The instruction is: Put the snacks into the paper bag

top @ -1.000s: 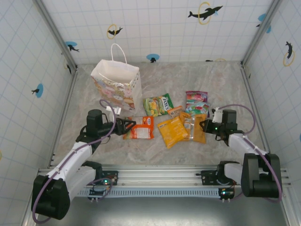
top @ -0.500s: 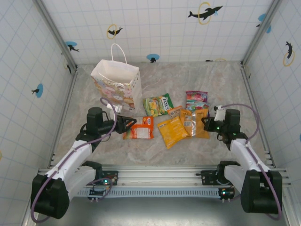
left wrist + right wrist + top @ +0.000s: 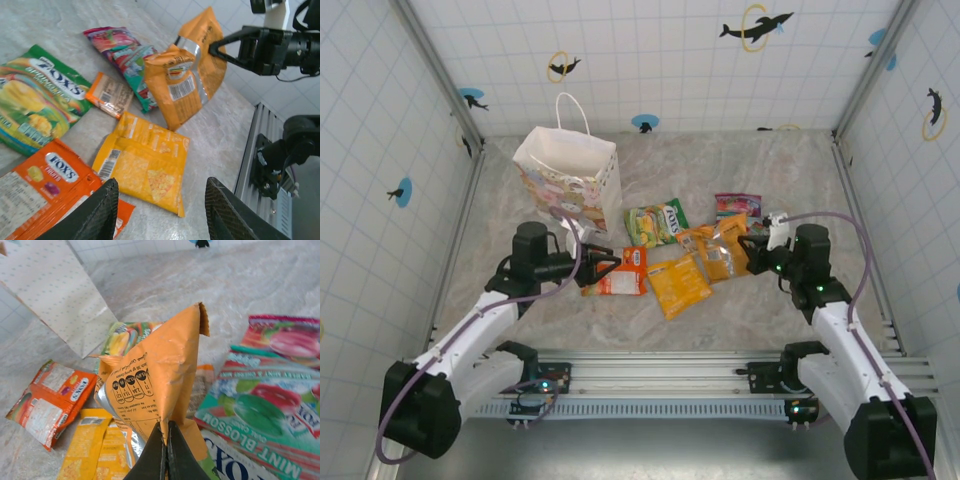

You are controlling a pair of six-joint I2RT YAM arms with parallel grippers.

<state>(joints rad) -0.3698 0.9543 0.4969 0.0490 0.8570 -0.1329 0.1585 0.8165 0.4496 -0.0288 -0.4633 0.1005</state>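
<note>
The white paper bag (image 3: 570,178) stands upright at the back left; its side (image 3: 55,295) also shows in the right wrist view. My right gripper (image 3: 752,250) is shut on the edge of an orange snack packet (image 3: 160,375), which hangs lifted off the table (image 3: 192,75). On the table lie a green packet (image 3: 657,222), an orange packet (image 3: 620,272), a yellow packet (image 3: 678,283), a small orange bar (image 3: 692,238), a pink packet (image 3: 737,205) and a teal packet (image 3: 260,415). My left gripper (image 3: 160,215) is open and empty, high over the orange packet, beside the yellow one.
Tiled walls enclose the marble table on three sides. A metal rail (image 3: 660,375) runs along the near edge. The snacks are bunched in the middle between the two arms, with bare table (image 3: 720,170) behind them to the right of the bag.
My right gripper has closed on the orange packet and lifted it off the pile. My left arm has edged a little to the right.
</note>
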